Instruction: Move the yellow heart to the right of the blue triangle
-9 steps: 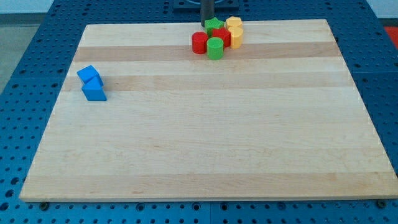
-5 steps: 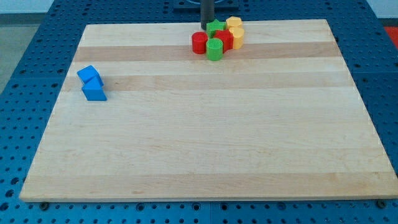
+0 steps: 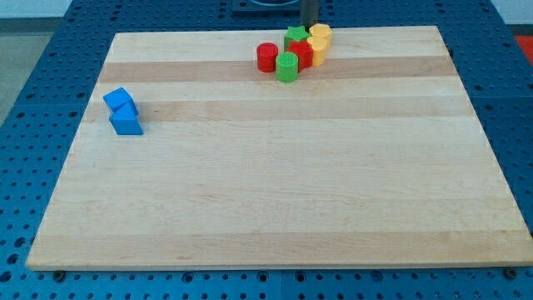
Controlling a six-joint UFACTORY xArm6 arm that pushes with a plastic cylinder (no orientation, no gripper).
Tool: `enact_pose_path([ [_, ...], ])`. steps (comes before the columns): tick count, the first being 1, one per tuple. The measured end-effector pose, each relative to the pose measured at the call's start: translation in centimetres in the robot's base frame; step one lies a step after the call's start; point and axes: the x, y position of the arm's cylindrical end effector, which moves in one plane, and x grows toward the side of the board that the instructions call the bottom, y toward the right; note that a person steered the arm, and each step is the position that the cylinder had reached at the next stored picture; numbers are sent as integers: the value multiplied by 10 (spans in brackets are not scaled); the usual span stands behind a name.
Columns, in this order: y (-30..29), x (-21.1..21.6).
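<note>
Yellow heart (image 3: 321,34) is seen at the board's (image 3: 275,200) top edge, packed beside red (image 3: 301,54) and green blocks (image 3: 287,65), with my tip (image 3: 310,27) just behind it; blue triangle (image 3: 127,122) sits far left.

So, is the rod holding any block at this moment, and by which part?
Nothing is held: the arm only pushes. My tip stands at the view's top, just behind the yellow blocks in the cluster; whether it touches them cannot be told.
</note>
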Motion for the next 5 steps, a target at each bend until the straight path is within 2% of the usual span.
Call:
enact_pose_path([
  [2,3,0],
  [5,3,28],
])
